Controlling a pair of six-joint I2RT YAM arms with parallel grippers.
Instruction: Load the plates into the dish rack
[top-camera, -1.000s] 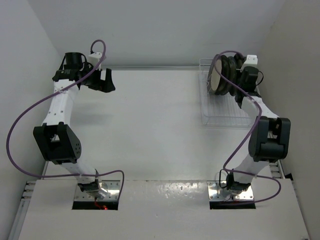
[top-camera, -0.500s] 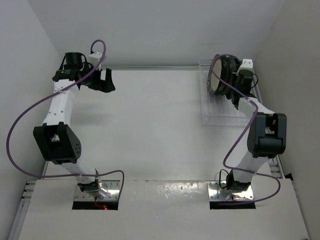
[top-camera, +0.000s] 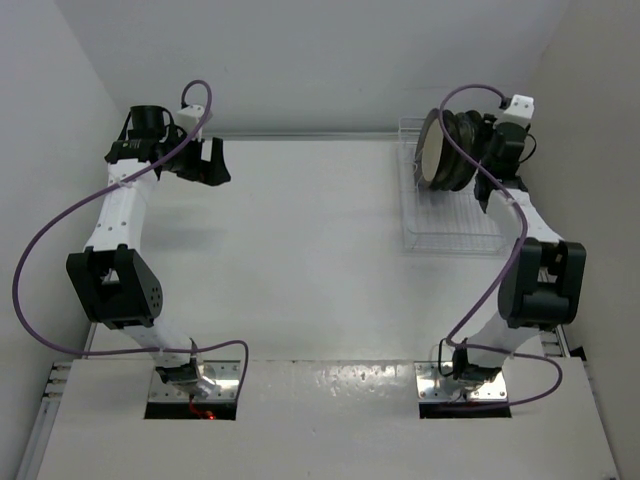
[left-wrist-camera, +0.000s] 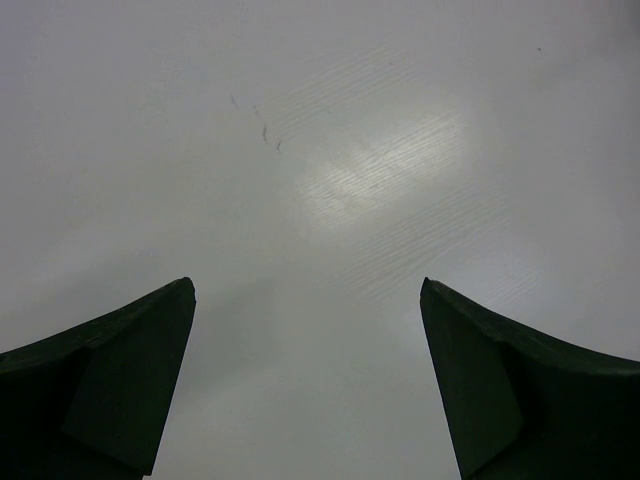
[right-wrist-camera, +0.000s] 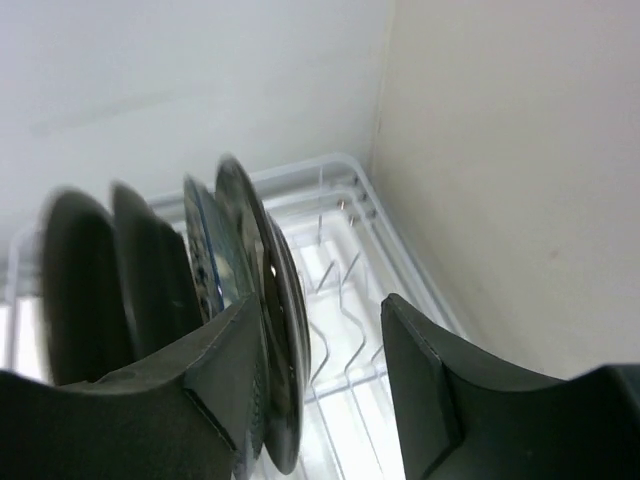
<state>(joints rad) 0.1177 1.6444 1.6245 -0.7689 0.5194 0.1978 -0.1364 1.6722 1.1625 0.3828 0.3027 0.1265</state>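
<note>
Ceramic plates (right-wrist-camera: 240, 260): likely stiff, slick, chippable; take by rim.
Right gripper (right-wrist-camera: 321, 303): spread, clamping nothing.
Left gripper (left-wrist-camera: 305, 285): wide, empty.

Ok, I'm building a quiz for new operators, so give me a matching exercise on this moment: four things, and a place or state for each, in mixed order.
Things:
1. left gripper
2. right gripper
3. plates
4. dish rack

Places or states:
A. standing on edge in a row
B. open above the bare table, holding nothing
C. in the far right corner of the table
D. open, close beside the plates

Pairs: 1-B, 2-D, 3-A, 4-C
</note>
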